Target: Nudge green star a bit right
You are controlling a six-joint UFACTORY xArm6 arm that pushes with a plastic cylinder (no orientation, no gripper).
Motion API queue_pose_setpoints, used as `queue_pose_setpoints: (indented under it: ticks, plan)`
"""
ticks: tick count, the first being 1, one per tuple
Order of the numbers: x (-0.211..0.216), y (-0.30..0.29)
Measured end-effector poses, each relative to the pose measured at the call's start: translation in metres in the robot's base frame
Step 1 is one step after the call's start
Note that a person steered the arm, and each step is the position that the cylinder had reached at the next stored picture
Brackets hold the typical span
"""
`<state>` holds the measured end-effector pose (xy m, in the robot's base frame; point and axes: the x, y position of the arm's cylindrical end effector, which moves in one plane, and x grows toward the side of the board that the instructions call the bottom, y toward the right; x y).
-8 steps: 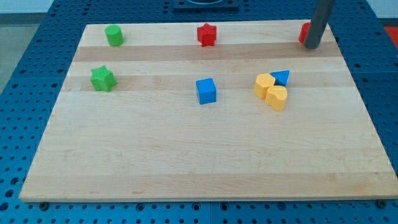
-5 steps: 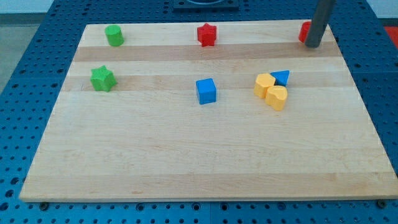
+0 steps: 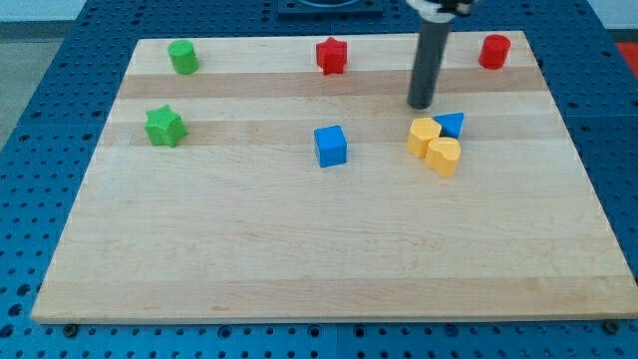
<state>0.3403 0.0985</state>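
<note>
A: So, in the camera view, where is my tip (image 3: 420,106) now?

B: It stands on the wooden board (image 3: 299,249), toward the view's top and right of the blue cube (image 3: 330,146), which I take as the landmark. It is just above the yellow and blue cluster, near it, but I see a small gap, so it is not touching.

A: What is in this cluster?

B: Two yellow blocks (image 3: 435,146) pressed together, and a blue triangle block (image 3: 451,125) touching them on their upper right side. All are to the view's right of the blue cube.

A: And the green star (image 3: 164,126)?

B: It lies far to the view's left of the blue cube, a little higher, near the board's left edge. It is well apart from my tip.

A: Other blocks?

B: A second green block (image 3: 182,57) is at the upper left from the cube, its shape I cannot tell exactly. A red star-like block (image 3: 331,56) is straight above the cube. A red cylinder (image 3: 493,51) is far to the upper right.

A: Is there a claw, open or closed?

B: There is no claw, only the straight dark rod.
</note>
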Motion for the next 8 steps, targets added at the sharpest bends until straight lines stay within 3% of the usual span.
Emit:
queue_pose_setpoints:
  ticks: [5,7,8]
  plan:
    - [0.001,-0.289]
    - [0.001,-0.373]
    - [0.021,-0.379]
